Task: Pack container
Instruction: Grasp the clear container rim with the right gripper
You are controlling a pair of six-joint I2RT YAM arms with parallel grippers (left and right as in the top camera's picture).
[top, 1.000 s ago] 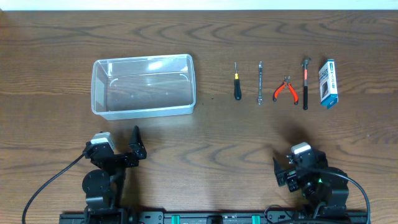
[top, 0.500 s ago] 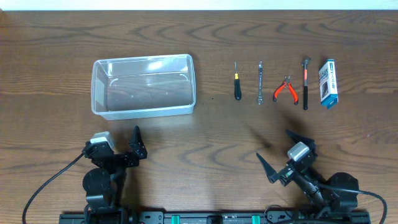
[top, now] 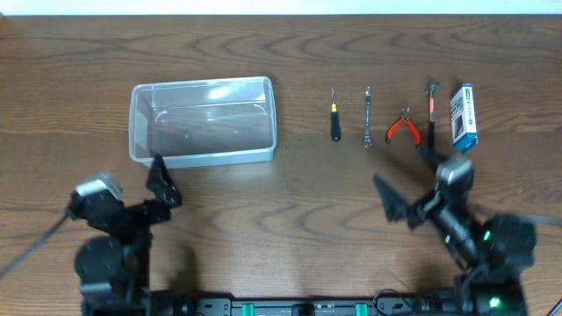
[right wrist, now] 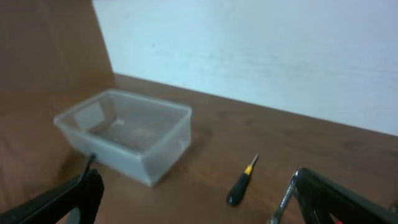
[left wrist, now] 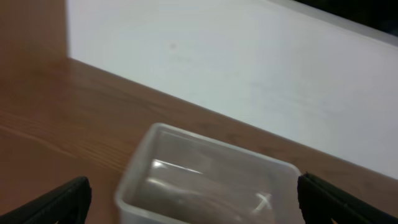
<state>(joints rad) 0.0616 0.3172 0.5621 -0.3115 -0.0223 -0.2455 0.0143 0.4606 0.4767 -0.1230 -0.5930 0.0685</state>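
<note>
Table [top: 290,53]: brown wood grain, same as 1 s ago.

Container [top: 203,120]: clear plastic bin, sits on the left half of the table toward the far edge, long side across, well apart from the tool row to its right. Position unchanged over the last 1 s.

Left gripper [left wrist: 193,205]: arm has swung left and forward since 0.5 s ago. In the overhead view, 1 dark finger [top: 162,175] now overlaps the container's near wall, close to its left corner, not touching. The wrist view shows the 2 fingertips at opposite frame edges, jaws spread wide, nothing held.

Right gripper [top: 410,180]: arm has moved forward toward the tools since 0.5 s ago. Jaws are spread wide and hold nothing. A finger now covers the lower end of the hammer handle in the overhead view.

Tool row, right of the container, none displaced:
- Box [top: 463,117]: blue and white, at the far right. Print on the white panel is too small to read.
- Hammer [top: 431,110]: dark head pointing away, red on the shaft.
- Pliers [top: 404,128]: red handles.
- Wrench [top: 367,128]: slim, silver. No marking legible.
- Screwdriver [top: 333,127]: black handle, yellow collar, nearest the container.

No brand or label reads clearly in any view.
</note>
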